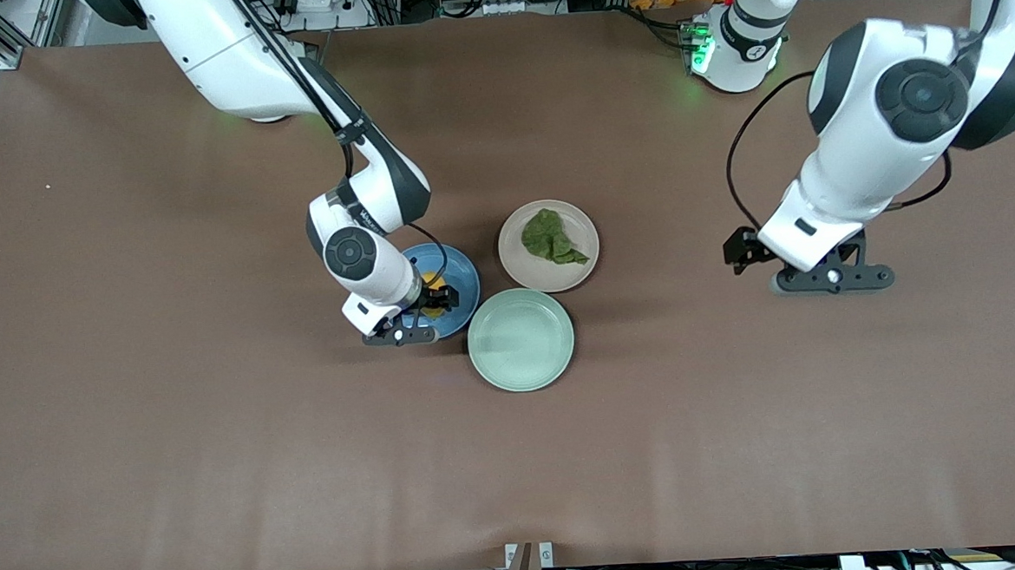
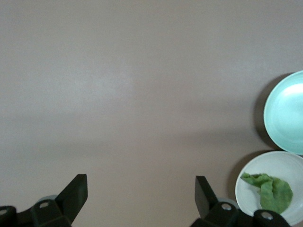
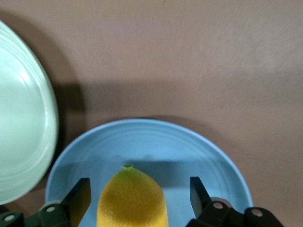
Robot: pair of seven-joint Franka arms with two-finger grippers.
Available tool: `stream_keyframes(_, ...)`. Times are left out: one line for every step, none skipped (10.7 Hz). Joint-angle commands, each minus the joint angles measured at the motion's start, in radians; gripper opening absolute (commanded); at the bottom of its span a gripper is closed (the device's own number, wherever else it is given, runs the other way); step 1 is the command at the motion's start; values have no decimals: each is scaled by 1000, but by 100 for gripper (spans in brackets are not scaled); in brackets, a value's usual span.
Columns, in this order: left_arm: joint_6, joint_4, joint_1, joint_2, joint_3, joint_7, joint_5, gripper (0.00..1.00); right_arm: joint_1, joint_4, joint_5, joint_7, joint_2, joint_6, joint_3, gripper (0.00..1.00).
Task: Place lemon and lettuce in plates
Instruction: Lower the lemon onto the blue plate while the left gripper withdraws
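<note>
The right gripper [image 1: 426, 311] hung low over the blue plate [image 1: 464, 279], the one toward the right arm's end of the table. Its fingers [image 3: 81, 195] stood apart with the lemon [image 3: 132, 198] between them. A gap showed on each side of the fruit, so they looked parted and clear of it rather than clamped on. The lemon lay in the blue plate, its nub pointing away from the wrist, so its long axis ran along the line of the fingers and not across them. Whether it sat fully settled on the plate floor was hard to say, since the gripper hid most of it from the high camera. From how things lay, the next move for that arm would be a straight lift up off the fruit, with nothing to catch on either side.

The mint-green plate [image 1: 521, 339] sat just beside the blue one, nearer the front camera, and held nothing.

The lettuce [image 1: 550, 237] lay inside the beige plate [image 1: 515, 258], which stood farther from the front camera than the green plate, beside the blue one.

The left gripper [image 1: 833, 278] was in motion over bare table, toward the left arm's end, well apart from all three plates, its fingers [image 2: 75, 191] spread wide with nothing between them.

Both items looked placed.
</note>
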Motion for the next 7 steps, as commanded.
stream_keyframes(-75, -20, -12, -90, 52, 48, -70, 100, -29, 123, 29, 41, -9, -150, 5, 93)
stream_keyframes(-107, -5, -13, -104, 52, 71, -72, 100, -48, 171, 32, 39, -9, -209, 5, 93)
stream_keyframes(-130, 10, -13, -107, 53, 74, -70, 100, -64, 212, 32, 35, -9, -260, 5, 94)
stream_keyframes(-141, 14, -12, -126, 53, 73, -70, 100, -90, 250, 26, 33, -9, -306, 5, 97)
stream_keyframes(-159, 23, -12, -134, 56, 73, -69, 100, -111, 284, 23, 16, -9, -354, 4, 100)
stream_keyframes(-188, 50, -12, -138, 66, 73, -69, 100, -143, 312, 21, -25, -11, -401, 4, 100)
stream_keyframes(-214, 67, -12, -140, 69, 73, -69, 100, -171, 333, 18, -86, -11, -444, 4, 100)
